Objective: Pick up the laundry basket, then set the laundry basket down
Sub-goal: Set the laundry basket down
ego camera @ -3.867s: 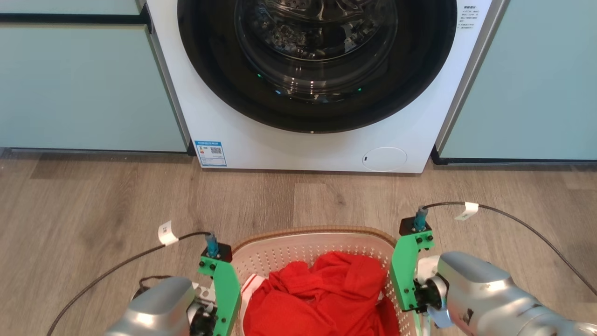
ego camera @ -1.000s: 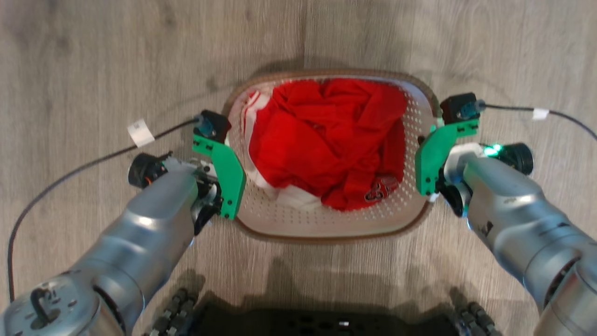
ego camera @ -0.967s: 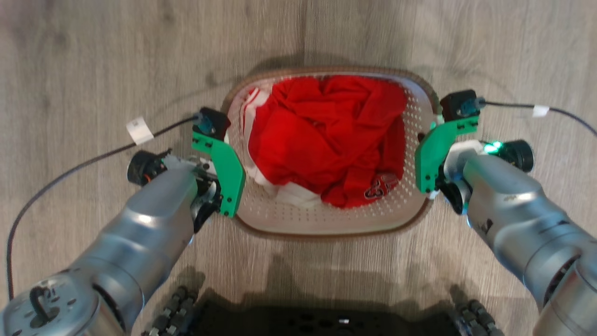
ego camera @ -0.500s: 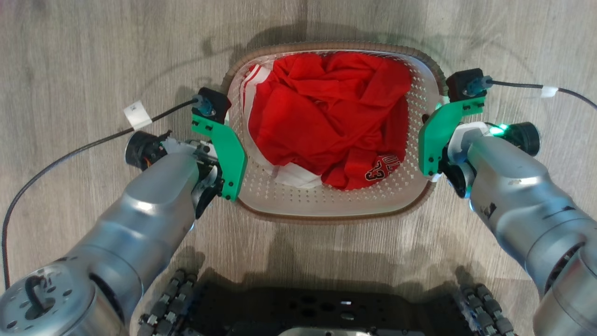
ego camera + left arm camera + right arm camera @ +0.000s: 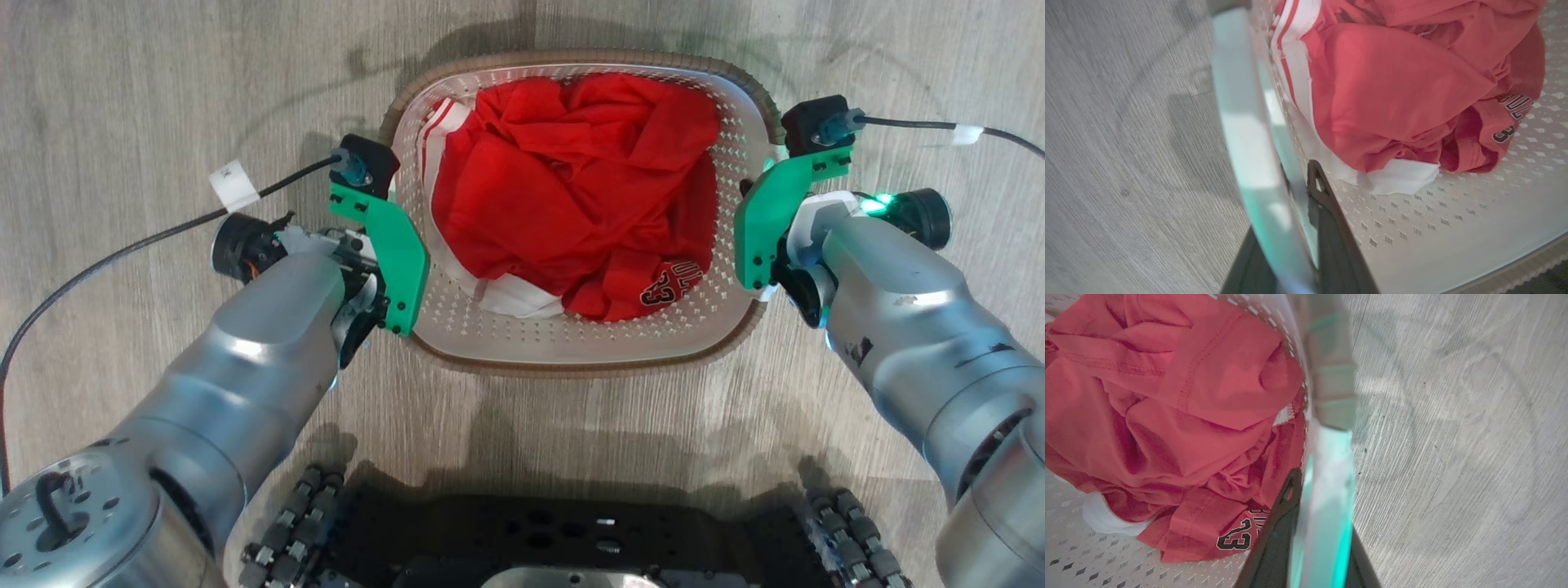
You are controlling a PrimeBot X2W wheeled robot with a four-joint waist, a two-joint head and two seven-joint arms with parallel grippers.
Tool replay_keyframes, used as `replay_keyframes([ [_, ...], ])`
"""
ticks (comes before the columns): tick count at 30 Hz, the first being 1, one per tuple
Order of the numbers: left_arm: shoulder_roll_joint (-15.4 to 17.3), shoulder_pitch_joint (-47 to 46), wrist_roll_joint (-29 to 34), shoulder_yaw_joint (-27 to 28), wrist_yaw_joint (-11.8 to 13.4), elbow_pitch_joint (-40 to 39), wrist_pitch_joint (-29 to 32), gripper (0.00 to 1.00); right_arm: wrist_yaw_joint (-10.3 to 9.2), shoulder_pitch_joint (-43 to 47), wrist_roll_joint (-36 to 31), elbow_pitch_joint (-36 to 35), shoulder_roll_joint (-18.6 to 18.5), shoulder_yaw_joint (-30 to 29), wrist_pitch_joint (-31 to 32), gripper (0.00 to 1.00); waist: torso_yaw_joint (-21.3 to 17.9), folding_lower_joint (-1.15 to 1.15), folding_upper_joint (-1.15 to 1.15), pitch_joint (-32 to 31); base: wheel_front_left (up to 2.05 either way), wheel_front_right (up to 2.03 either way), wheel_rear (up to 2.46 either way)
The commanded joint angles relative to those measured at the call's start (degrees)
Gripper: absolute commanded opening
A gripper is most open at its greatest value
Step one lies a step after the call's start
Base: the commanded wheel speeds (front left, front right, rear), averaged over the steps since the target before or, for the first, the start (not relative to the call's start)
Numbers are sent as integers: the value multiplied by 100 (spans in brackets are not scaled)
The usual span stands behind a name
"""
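One white perforated laundry basket [image 5: 571,339], brown rim [image 5: 571,367], gripped by left claw [image 5: 1294,212], right claw [image 5: 1323,506]

The red jersey [image 5: 1180,400] bears a black 23; nearby letters half hidden.

Beneath me, a crumpled red jersey [image 5: 571,180] printed with 23 lies bunched over white, red-striped fabric [image 5: 518,296]. Pale grey wood-grain floor [image 5: 122,98] spreads out on every side.
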Motion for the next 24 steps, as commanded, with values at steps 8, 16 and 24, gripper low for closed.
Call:
replay_keyframes([
  [8, -211, -96, -35, 14, 312, -260, -148, 100, 41, 266, -157, -104, 211, 32, -59, 100, 37, 1, 0, -1, 0, 0, 0],
  [16, -211, -5, -5, 12, 490, -168, -174, 100, 41, 367, -273, -102, 110, -117, 33, 100, 53, 1, 0, -157, 0, 0, 0],
  [24, -211, 58, 21, 11, 528, -197, -156, 100, 41, 503, -429, -102, 30, -384, 237, 100, 64, 1, 0, -287, 0, 0, 0],
])
